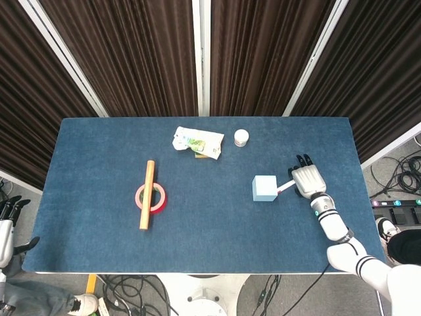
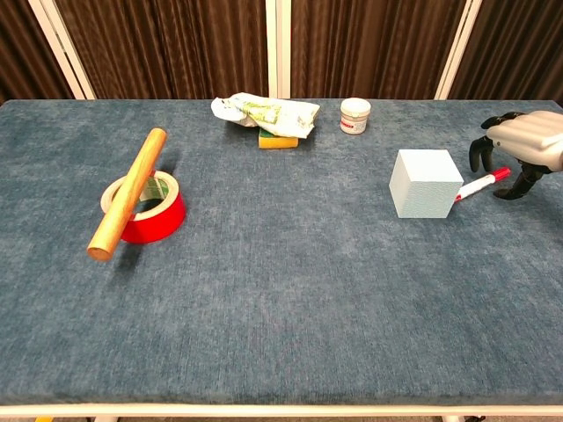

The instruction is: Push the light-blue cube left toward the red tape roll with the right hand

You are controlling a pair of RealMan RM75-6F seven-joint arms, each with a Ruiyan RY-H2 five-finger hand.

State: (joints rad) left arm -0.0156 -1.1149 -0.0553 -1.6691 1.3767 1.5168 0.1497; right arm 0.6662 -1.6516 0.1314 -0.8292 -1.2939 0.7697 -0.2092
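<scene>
Light-blue cube (image 1: 265, 187) right of table centre, red tape roll (image 1: 151, 197) well apart at 9 o'clock, right hand (image 1: 307, 180) near at 3 o'clock, fingers loosely curled, empty, above red-capped marker (image 2: 482, 185).

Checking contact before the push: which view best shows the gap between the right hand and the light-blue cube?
The chest view: the right hand is clearly apart from the light-blue cube, above the red-capped marker. The head view shows both small.
</scene>
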